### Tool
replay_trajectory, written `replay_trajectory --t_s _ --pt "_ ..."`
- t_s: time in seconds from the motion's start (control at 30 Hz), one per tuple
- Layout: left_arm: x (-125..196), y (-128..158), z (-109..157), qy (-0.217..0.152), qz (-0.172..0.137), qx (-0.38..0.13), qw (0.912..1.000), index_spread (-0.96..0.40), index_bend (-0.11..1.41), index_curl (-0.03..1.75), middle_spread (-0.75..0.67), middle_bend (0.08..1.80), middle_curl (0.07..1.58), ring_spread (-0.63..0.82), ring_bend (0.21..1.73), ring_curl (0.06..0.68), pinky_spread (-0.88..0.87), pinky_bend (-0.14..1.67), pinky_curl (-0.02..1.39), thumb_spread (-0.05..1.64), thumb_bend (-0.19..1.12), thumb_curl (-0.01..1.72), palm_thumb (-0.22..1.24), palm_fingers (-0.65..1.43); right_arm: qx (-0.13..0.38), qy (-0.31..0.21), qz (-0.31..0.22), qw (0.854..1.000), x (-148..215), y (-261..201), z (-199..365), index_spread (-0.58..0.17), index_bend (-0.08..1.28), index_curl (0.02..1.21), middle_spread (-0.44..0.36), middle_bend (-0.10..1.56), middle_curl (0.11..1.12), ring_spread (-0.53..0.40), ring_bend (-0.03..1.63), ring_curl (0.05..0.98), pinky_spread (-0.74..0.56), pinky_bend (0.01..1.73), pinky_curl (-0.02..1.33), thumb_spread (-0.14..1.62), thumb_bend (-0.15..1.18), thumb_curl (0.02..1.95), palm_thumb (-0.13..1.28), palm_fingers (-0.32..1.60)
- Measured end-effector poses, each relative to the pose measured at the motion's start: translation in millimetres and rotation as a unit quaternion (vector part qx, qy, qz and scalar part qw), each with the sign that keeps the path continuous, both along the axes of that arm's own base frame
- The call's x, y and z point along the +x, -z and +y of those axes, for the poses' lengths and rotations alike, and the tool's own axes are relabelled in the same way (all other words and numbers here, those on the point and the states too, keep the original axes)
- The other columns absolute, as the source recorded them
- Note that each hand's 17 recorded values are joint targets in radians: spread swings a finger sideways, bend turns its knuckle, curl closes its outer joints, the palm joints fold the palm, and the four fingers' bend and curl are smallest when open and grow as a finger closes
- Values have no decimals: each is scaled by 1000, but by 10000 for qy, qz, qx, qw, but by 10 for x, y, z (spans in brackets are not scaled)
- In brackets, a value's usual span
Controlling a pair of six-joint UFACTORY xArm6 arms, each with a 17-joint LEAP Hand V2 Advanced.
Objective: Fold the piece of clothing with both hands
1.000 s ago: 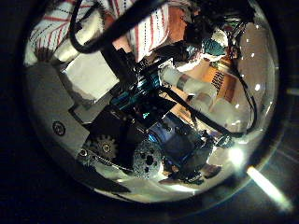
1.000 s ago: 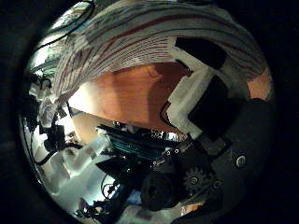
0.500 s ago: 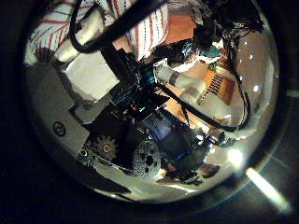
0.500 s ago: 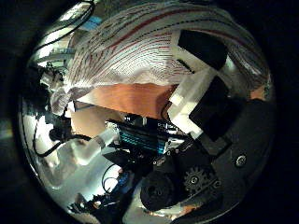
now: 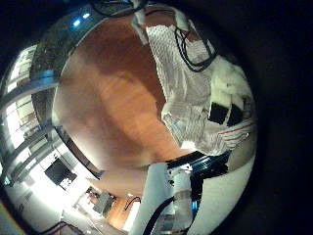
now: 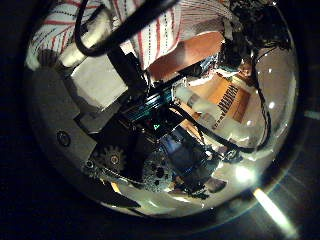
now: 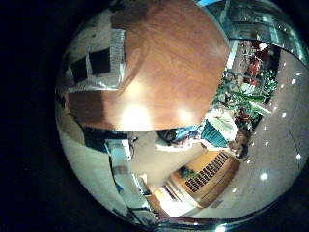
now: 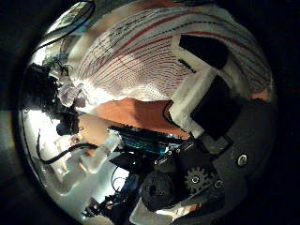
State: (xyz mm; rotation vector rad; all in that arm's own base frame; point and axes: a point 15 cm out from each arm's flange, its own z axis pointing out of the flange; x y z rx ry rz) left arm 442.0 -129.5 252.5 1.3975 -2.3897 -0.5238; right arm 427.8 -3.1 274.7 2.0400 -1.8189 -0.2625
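Note:
The striped garment [image 5: 181, 78] lies on the wooden table, one end gathered up at my left hand [image 5: 223, 106]. In the left thumb side palm view the garment [image 6: 150, 30] hangs over the left hand's fingers [image 6: 100, 70], which curl onto it. In the right thumb side palm view the garment [image 8: 150, 52] fills the space in front of my right hand [image 8: 202, 94], whose fingers pinch its edge. A dark hand [image 8: 49, 89] holds the garment's far corner there.
The wooden table top [image 5: 108, 98] stretches away from the garment, and it also shows in the right little finger side palm view [image 7: 164, 58]. Past the table's edge stand shelves [image 7: 198, 174] and room furniture [image 5: 59, 171].
In the right thumb side palm view the garment now covers more of the picture and less table shows beneath it. In the left thumb side palm view the other hand has moved farther to the right.

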Motion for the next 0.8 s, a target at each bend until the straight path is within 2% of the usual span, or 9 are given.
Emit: replay_trajectory --t_s 0.1,0.3,0.57,0.73,0.8 --pt "111 181 -39 34 38 -7 10000 -594 164 1482 -744 732 1185 -468 1356 512 -580 1227 675 1095 -19 506 762 1006 -42 66 256 9996 64 140 -48 -442 796 1125 -209 1135 923 -235 1370 702 -253 1312 718 1385 -5 487 964 988" --pt "390 521 -45 107 -266 29 9996 -583 163 1476 -742 729 1182 -469 1353 512 -592 1219 675 1090 -19 497 758 994 -71 176 547 9983 262 427 -125 -447 797 1147 -204 1141 937 -238 1366 712 -254 1306 743 1383 -6 493 966 973" --pt "613 739 -29 -48 -554 13 9984 -567 164 1447 -735 732 1160 -470 1328 510 -602 1172 679 1080 -24 485 737 897 -123 258 823 9962 379 837 -154 -453 782 1162 -208 1145 946 -242 1370 726 -256 1298 773 1390 -10 494 953 950" --pt "723 768 -16 -185 -746 -5 9970 -544 140 1386 -704 636 1116 -473 1342 523 -611 1174 700 1082 -36 466 668 706 -93 285 586 9978 518 944 -203 -461 672 1138 -212 1097 926 -245 1369 721 -295 1259 770 1388 -25 468 838 834" --pt "777 779 -4 -242 -834 -28 9962 -531 139 1353 -682 586 1102 -469 1359 533 -611 1167 711 1086 -39 454 626 610 -75 335 526 9980 548 960 -252 -463 531 1094 -218 982 889 -254 1363 712 -340 1257 768 1383 -26 454 795 626"
